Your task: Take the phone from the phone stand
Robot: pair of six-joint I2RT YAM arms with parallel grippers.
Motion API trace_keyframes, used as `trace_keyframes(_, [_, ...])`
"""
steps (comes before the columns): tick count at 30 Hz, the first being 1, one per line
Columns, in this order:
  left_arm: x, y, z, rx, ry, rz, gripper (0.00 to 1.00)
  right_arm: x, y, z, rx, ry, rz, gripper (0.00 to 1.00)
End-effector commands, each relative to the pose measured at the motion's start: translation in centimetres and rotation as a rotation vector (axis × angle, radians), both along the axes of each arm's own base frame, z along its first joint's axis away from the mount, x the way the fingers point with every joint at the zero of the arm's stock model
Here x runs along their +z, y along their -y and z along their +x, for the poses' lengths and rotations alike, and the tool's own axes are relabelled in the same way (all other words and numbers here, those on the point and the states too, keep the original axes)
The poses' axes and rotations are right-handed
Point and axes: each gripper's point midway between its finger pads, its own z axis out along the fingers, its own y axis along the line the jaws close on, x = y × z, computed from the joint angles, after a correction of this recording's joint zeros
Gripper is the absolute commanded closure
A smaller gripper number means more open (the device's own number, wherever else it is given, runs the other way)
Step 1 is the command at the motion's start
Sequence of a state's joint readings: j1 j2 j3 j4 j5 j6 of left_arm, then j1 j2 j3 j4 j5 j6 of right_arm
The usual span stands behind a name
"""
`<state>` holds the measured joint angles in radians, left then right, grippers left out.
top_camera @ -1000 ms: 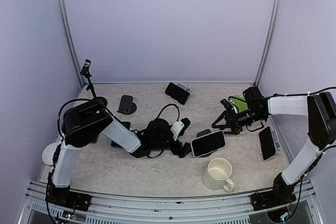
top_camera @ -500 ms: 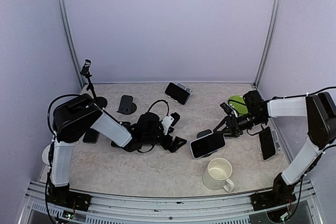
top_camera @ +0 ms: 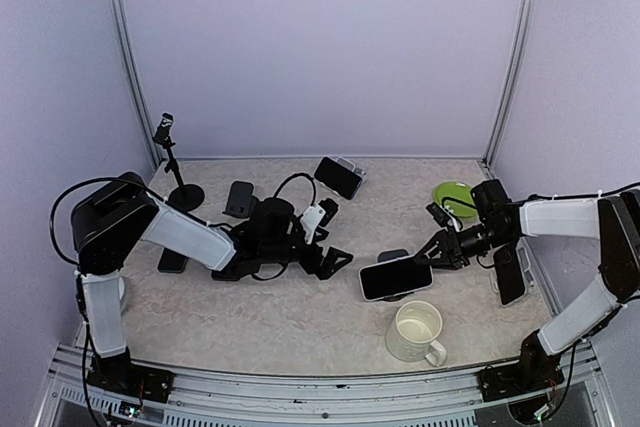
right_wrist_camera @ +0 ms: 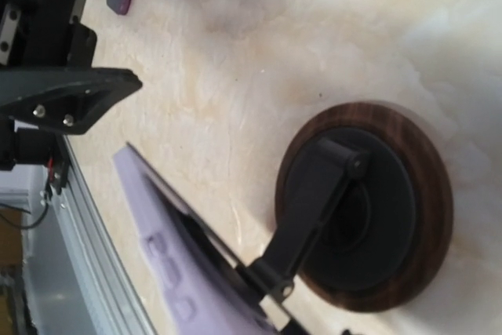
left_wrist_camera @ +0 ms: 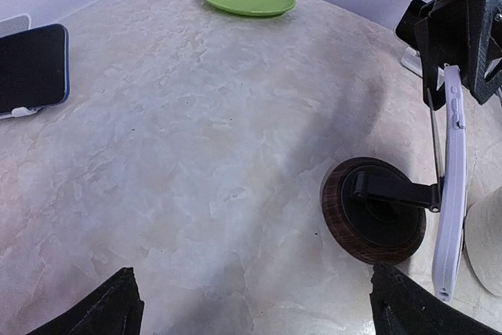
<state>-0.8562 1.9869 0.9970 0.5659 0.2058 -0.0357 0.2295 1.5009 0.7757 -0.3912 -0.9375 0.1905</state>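
Observation:
A phone in a lavender case rests in landscape on a phone stand with a round wood-rimmed base. The left wrist view shows the phone edge-on, held by the stand's black arm. My right gripper is at the phone's right end. Its black fingers stand on either side of that end, and I cannot see whether they touch it. Its own camera shows the phone and the stand. My left gripper hangs open and empty, left of the stand.
A white mug stands just in front of the phone. A green plate lies at the back right. Other phones sit on stands at the back and the right edge. A black stand and a small tripod are at the back left.
My left arm has drawn back to the left, away from the phone. My right gripper has come down to the phone's right end and its jaws have narrowed.

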Motion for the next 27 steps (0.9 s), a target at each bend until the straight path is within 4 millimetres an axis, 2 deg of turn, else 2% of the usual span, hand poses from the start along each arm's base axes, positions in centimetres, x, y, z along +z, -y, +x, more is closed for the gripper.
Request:
trace_keyframes(1, [1.4, -0.3, -0.4, -0.010, 0.014, 0.003, 0.02, 0.5, 0.4, -0.4, -0.043, 0.008, 0.013, 0.55])
trace_keyframes(7, [2.9, -0.2, -0.5, -0.021, 0.031, -0.008, 0.02, 0.1, 0.7, -0.7, -0.059, 0.021, 0.002, 0.66])
trace_keyframes(10, [3.5, -0.4, -0.6, -0.020, 0.039, -0.006, 0.02, 0.9, 0.5, -0.6, -0.056, 0.047, 0.028, 0.74])
trace_keyframes(16, [4.3, -1.0, -0.8, -0.009, 0.049, 0.002, 0.02, 2.5, 0.0, -0.3, -0.035, 0.095, 0.077, 0.82])
trace_keyframes(22, [5.0, -1.6, -1.0, -0.002, 0.068, 0.008, 0.02, 3.5, -0.2, -0.6, -0.018, 0.120, 0.100, 0.99])
trace_keyframes(27, [5.7, -2.0, -1.0, 0.002, 0.090, 0.023, 0.01, 5.0, -0.5, -0.8, 0.003, 0.152, 0.145, 1.00])
